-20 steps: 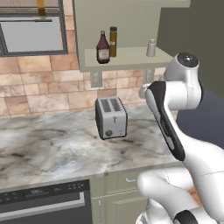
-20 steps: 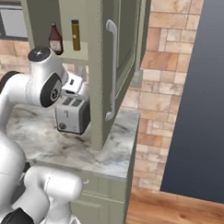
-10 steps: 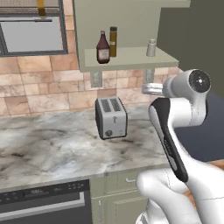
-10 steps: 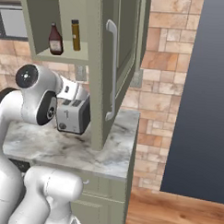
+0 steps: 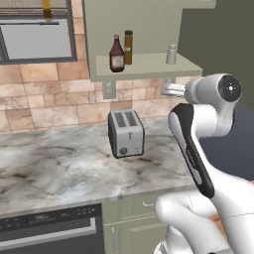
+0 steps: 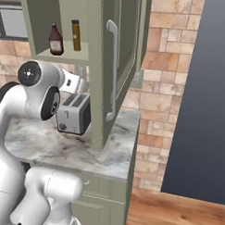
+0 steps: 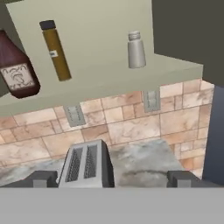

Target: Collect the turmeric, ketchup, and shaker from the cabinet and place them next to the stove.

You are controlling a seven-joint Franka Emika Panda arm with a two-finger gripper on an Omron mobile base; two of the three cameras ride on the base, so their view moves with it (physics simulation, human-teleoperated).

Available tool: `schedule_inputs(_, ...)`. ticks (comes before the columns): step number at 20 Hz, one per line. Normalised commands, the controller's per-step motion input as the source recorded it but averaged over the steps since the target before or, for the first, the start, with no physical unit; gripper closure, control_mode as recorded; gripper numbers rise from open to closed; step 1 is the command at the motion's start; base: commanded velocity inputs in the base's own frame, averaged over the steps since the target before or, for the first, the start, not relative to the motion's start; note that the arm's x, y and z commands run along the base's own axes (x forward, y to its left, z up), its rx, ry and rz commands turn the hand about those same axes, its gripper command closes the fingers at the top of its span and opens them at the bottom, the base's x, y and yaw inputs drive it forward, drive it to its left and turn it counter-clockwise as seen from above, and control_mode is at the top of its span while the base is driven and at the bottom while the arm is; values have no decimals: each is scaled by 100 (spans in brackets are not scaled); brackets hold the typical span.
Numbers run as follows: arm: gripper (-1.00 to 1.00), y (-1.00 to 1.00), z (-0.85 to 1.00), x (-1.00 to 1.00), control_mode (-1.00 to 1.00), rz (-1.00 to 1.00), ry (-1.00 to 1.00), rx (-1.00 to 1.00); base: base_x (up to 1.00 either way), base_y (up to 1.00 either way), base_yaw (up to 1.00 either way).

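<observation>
Our tool (image 7: 112, 179) is spread wide, empty. We judge the shaker (image 7: 136, 49) light, rigid, probably slick; we grip mid-body, right of the turmeric (image 7: 55, 50).

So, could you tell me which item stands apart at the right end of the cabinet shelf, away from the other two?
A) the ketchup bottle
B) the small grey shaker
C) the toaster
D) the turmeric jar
B: the shaker stands alone toward the right end of the cabinet shelf, while the ketchup and the turmeric sit close together at the left; the toaster is down on the counter.
</observation>
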Motion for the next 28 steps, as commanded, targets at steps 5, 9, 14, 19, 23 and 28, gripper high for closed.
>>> schedule_inputs(5, -100, 31, 62, 22, -100, 8, -11, 0, 0, 0, 0)
schedule_inputs(9, -100, 43, 46, 21, -100, 10, -15, 0, 0, 0, 0)
schedule_inputs(14, -100, 52, 13, 22, -100, 8, -12, 0, 0, 0, 0)
schedule_inputs(19, -100, 8, 0, 4, -100, 1, 0, -2, 0, 0, 0)
schedule_inputs(23, -100, 0, 2, 7, -100, 0, 2, 0, 0, 0, 0)
schedule_inputs(28, -100, 0, 13, 19, -100, 1, 2, 0, 0, 0, 0)
